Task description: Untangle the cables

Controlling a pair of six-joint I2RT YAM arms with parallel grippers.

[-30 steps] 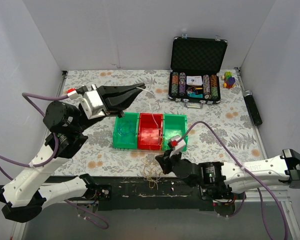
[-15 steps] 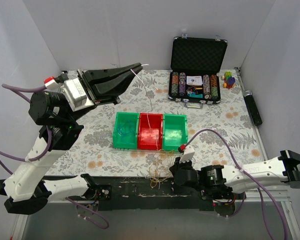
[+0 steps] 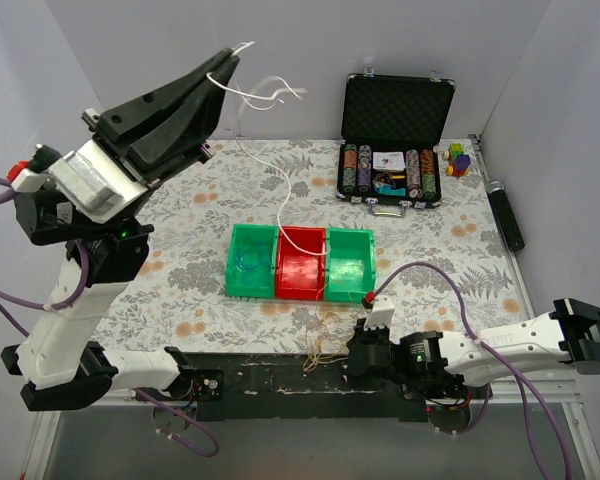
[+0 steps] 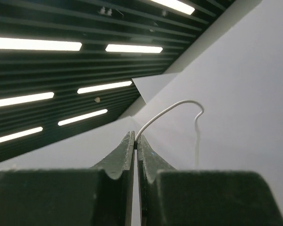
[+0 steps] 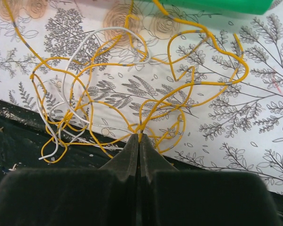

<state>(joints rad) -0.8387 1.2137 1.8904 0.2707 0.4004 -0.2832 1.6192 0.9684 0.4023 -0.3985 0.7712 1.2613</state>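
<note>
Top overhead; left wrist upward; right near cables [image 5: 137, 128].

Cables [image 5: 132, 87]: yellow-orange with grey bands, plus white. Desk [image 3: 180, 290]: pale cloth, grey leaf and tan flower print. Bins [image 3: 300, 290]: green, red, green. Case [image 3: 397, 100]: black. Arm hoses [image 3: 435, 275]: purple.

Row of three plastic bins, green, red, green [image 3: 300, 263], across mid-table, thin white wire [image 3: 285, 190] slanting from the raised left gripper [image 3: 230, 55] down to the red bin, open floral tabletop [image 3: 180, 210] left of the bins, open black poker-chip case [image 3: 392, 150] back right, black cylindrical tool [image 3: 507, 215] along the right wall, yellow-orange wire tangle [image 3: 320, 346] at the near edge.
</note>
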